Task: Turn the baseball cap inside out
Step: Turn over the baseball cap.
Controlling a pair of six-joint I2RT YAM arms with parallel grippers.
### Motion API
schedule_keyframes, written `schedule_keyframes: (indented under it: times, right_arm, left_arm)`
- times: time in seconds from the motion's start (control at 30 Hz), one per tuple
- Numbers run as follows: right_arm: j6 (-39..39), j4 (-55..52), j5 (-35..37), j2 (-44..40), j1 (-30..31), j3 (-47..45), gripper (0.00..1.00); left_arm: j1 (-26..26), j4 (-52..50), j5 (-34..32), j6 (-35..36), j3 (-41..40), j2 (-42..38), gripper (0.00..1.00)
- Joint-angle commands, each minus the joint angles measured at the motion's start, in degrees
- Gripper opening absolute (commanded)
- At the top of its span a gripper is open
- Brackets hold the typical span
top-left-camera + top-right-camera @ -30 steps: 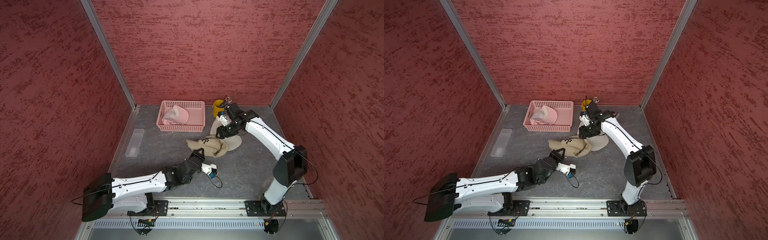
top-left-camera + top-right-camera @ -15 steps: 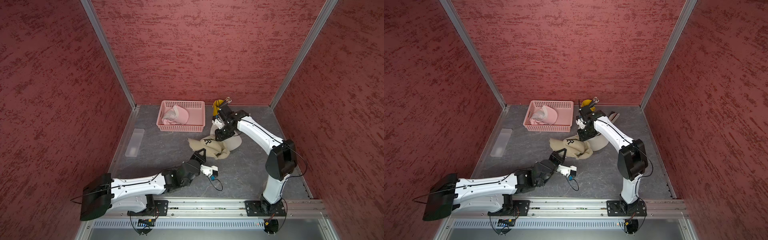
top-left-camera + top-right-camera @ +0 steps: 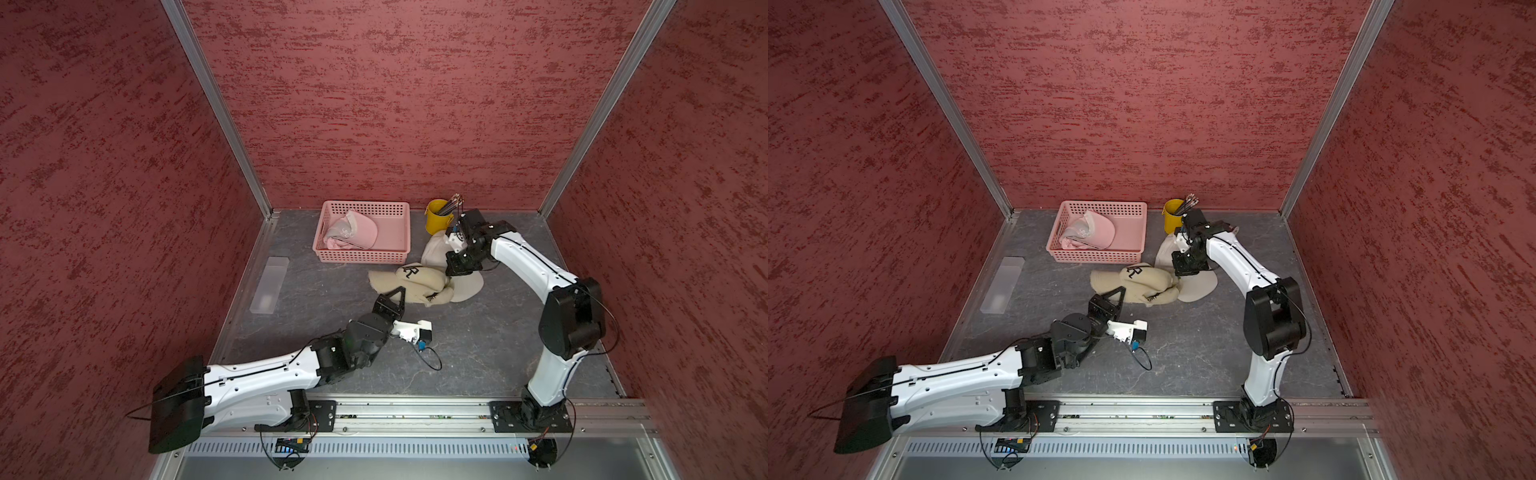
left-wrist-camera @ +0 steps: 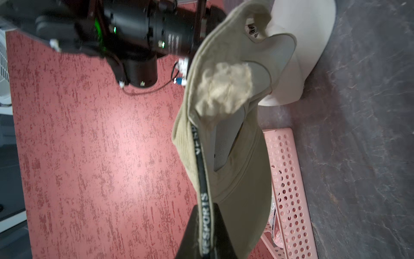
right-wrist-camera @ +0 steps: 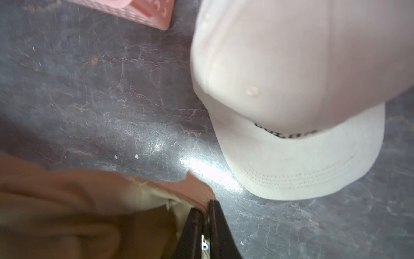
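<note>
Above the dark grey marbled worktop [image 3: 478,345], just right of centre in a top view, the crumpled khaki fabric baseball cap [image 3: 415,282] hangs between both hands, clear of a white fabric baseball cap [image 3: 469,286]. The left hand [image 3: 397,296] is clenched on its black inner band [image 4: 202,179], and the right hand [image 5: 207,208] is clamped on a thin fold of rim. Pulling apart could slip that shallow pinch.

Matt cloth cap [image 3: 415,283], perforated plastic basket [image 3: 360,257]
</note>
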Motion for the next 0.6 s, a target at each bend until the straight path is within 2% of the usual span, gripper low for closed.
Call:
schedule_keyframes:
  times: [0.0, 0.17, 0.27, 0.37, 0.43, 0.5, 0.57]
  right_arm:
    - [6.0, 7.18, -5.19, -5.88, -2.97, -4.98, 0.08]
    - [15.33, 17.77, -12.31, -11.22, -3.59, -11.58, 0.13]
    - [23.34, 28.46, -18.5, -15.19, -3.46, -16.35, 0.18]
    - [33.0, 42.3, -23.56, -18.77, -3.12, -20.96, 0.22]
    - [37.5, 48.4, -24.85, -21.04, -2.89, -22.22, 0.27]
    - [38.28, 50.66, -24.9, -23.17, -2.67, -21.83, 0.28]
    - [35.29, 46.94, -24.92, -23.81, -2.78, -19.2, 0.31]
  left_arm:
    - [5.9, -5.89, 0.06, -9.16, 5.99, -4.34, 0.0]
    - [13.29, -15.59, 4.87, -22.49, 12.98, -4.14, 0.0]
    - [14.11, -26.67, 4.95, -32.62, 20.54, -0.24, 0.0]
    - [14.06, -38.4, 8.75, -43.34, 27.84, 3.18, 0.0]
    - [13.98, -41.28, 8.87, -46.92, 30.18, 5.53, 0.0]
    - [14.02, -43.5, 8.52, -48.83, 31.35, 7.71, 0.0]
    - [14.41, -43.85, 8.71, -49.89, 31.03, 8.65, 0.0]
